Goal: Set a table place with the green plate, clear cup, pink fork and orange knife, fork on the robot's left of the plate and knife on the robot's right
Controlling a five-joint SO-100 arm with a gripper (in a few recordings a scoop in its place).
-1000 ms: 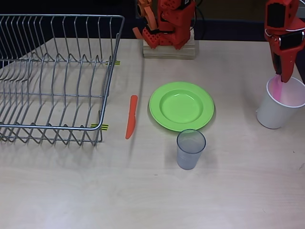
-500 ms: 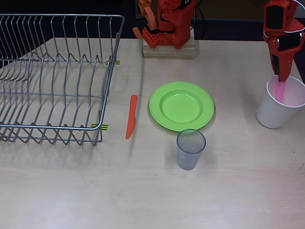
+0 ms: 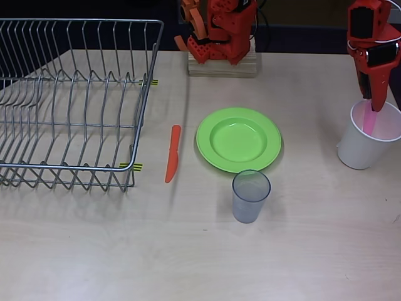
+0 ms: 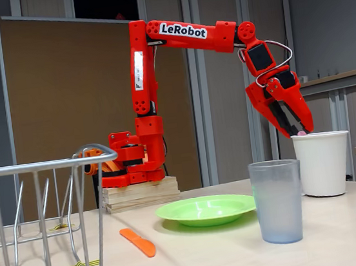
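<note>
- My hand (image 3: 369,106) is at the white cup's (image 3: 360,150) mouth, part open around the pink fork (image 3: 369,120) standing inside.
- I judge the fork light, stiff, slick plastic; a high handle grip suits it.
- Green plate (image 3: 239,139), orange knife (image 3: 172,153) and clear cup (image 3: 250,196) sit on the counter (image 3: 188,251).

My red hand (image 3: 371,103) is part open around a pink fork (image 3: 369,120) over a white cup (image 3: 363,147). Lime-green plate (image 3: 239,139), orange knife (image 3: 172,153), greyish see-through cup (image 3: 250,195), silver wire rack (image 3: 69,103), pale wood-grain tabletop (image 3: 200,251).
</note>
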